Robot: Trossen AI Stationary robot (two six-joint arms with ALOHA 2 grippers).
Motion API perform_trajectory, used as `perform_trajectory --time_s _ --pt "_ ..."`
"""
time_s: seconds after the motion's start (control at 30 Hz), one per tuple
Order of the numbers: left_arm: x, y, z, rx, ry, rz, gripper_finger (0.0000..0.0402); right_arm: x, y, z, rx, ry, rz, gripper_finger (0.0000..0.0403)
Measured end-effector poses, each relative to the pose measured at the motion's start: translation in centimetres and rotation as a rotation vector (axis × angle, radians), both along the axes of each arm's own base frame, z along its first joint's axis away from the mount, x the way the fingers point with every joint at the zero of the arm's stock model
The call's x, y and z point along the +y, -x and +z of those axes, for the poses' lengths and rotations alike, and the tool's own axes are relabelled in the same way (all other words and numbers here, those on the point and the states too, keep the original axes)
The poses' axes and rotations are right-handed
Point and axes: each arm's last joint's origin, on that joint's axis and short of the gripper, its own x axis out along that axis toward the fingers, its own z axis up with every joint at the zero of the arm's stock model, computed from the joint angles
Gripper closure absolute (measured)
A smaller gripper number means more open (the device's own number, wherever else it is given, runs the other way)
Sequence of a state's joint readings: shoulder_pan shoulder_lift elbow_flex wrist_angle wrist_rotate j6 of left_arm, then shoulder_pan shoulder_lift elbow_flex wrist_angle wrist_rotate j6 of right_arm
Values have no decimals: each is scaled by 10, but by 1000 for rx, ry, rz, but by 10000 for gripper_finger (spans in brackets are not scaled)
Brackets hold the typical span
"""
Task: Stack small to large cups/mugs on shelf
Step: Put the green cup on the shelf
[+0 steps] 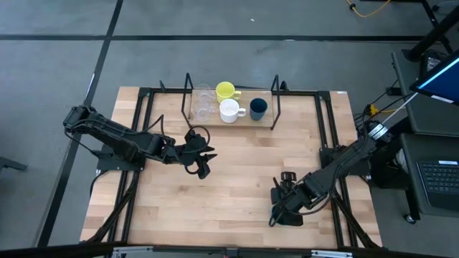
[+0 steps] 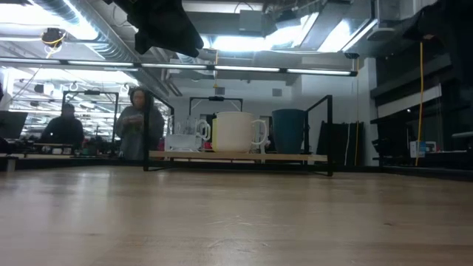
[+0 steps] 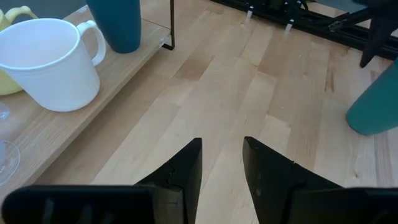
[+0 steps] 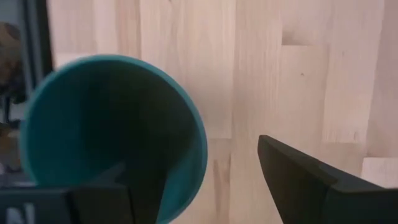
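The shelf (image 1: 247, 122) stands at the table's far middle. On its board rest two clear glass cups (image 1: 203, 104), a yellow mug (image 1: 226, 90), a white mug (image 1: 229, 111) and a dark blue cup (image 1: 258, 108). My left gripper (image 1: 203, 156) hovers open in front of the shelf, near the white mug (image 3: 53, 65), and touches nothing. My right gripper (image 1: 281, 204) is open at the table's near right, over the dark green cup (image 4: 112, 130). That cup is hidden under the arm in the high view. It also shows as the dark green cup (image 3: 376, 106) in the left wrist view. My right gripper comes at the dark green cup from above. One finger (image 4: 115, 186) is inside the hollow and the other finger (image 4: 298, 180) is outside, well clear of the rim (image 4: 202, 146). Whether the inner finger touches the wall, I cannot tell.
Black wire frames (image 1: 275, 97) stand upright at each end of the shelf. The arms' black base rails (image 1: 326, 136) run along the table's left and right sides. Bare wood (image 1: 229, 186) lies between the two grippers. People show in the room beyond the table (image 2: 137, 122).
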State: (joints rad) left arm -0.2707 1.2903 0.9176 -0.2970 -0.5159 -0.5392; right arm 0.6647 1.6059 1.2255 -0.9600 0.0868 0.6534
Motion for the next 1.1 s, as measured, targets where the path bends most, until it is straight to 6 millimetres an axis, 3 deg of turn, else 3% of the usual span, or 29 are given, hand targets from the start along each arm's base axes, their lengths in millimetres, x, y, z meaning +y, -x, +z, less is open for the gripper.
perform_trajectory --time_s 0.27,0.53,0.77,0.9,1.1 --pt "0 0 0 0 0 0 292 6 -9 -22 52 51 41 164" --pt "0 0 0 0 0 -1 292 4 -16 -33 73 69 38 225" --pt "0 0 0 1 0 0 292 -3 -17 -26 71 43 39 307" --pt "0 0 0 1 0 0 292 -6 -17 -20 76 3 47 378" --pt "0 0 0 1 0 0 292 -15 -21 5 47 -41 79 394"
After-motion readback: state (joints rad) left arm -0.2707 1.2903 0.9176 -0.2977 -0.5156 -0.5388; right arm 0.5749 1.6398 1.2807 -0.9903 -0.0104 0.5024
